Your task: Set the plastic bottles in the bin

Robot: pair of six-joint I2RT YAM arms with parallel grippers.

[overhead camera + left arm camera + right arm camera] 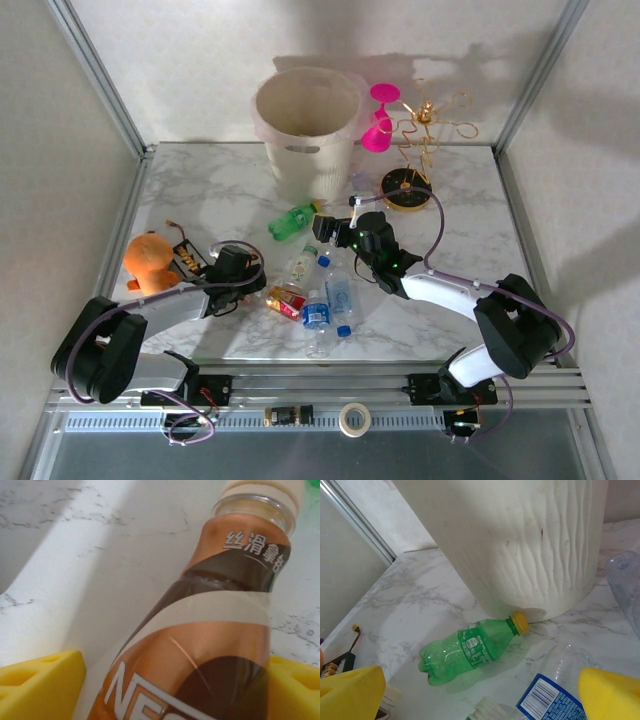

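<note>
The cream bin (305,130) stands at the back of the marble table. A green bottle (292,220) lies at its foot, yellow cap against the bin (520,545) wall. Several bottles lie mid-table: a brown bottle (285,300) and clear blue-labelled ones (318,315). My left gripper (258,287) straddles the brown bottle (200,645). The right yellow finger (295,685) touches it and the left one (40,685) stands very near it. My right gripper (322,230) hangs open above the green bottle (470,650) and a clear bottle (550,700).
An orange plush toy (150,262) lies at the left by a small cabled board (185,258). A pink goblet (380,118) and a gold wire stand (415,150) are right of the bin. A tape roll (353,418) sits on the front rail.
</note>
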